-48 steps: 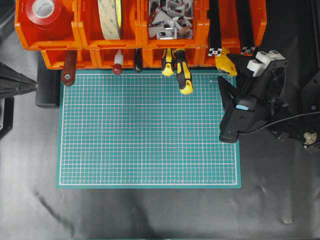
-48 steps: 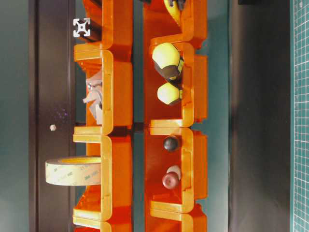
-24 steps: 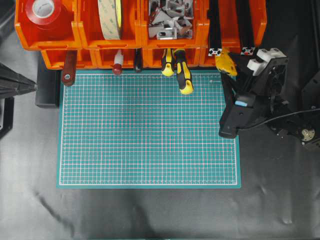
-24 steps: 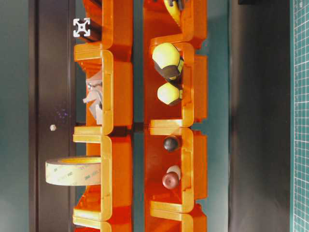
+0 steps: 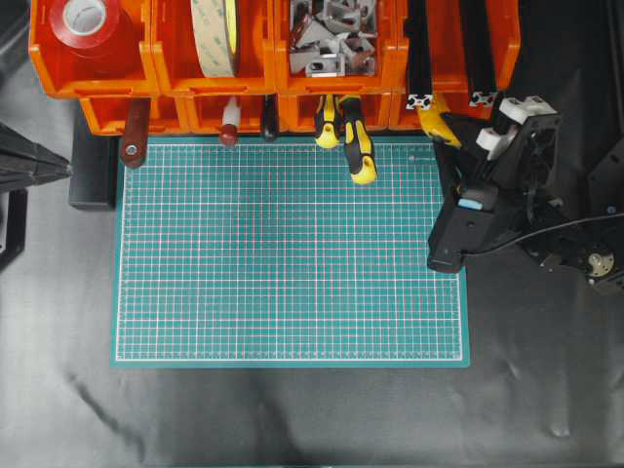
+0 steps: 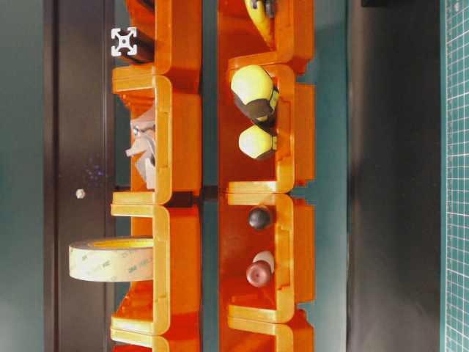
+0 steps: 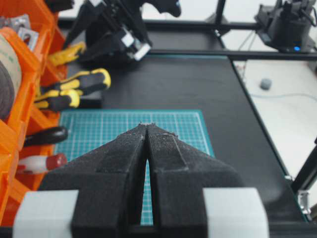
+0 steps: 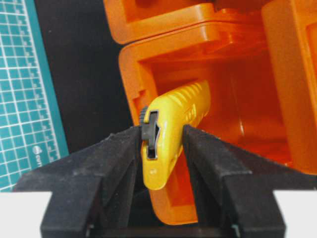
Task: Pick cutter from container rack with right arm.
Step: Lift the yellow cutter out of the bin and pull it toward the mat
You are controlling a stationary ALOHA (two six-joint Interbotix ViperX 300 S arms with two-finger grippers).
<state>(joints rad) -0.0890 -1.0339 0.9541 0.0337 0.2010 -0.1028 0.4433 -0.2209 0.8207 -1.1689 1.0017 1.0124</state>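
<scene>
The yellow cutter (image 8: 173, 119) sticks out of the lower right bin of the orange container rack (image 8: 208, 39), its butt end with the dark slider toward me. My right gripper (image 8: 161, 130) has its black fingers pressed against both sides of that end. In the overhead view the cutter (image 5: 434, 117) shows at the rack (image 5: 175, 83) front by the mat's far right corner, with the right gripper (image 5: 450, 132) around it. The left gripper (image 7: 147, 125) is shut and empty, parked at the left edge (image 5: 58, 169).
A green cutting mat (image 5: 292, 253) lies before the rack. Two yellow-and-black screwdrivers (image 5: 356, 146) jut from the neighbouring bin, left of the cutter. Tape rolls (image 5: 86, 18), metal brackets (image 5: 331, 39), black profiles (image 5: 421, 58) and a red-handled tool (image 5: 135, 136) fill other bins.
The right gripper's fingers have come together from wide apart onto the cutter's end. The arm shifted slightly toward the rack. The left arm has not moved.
</scene>
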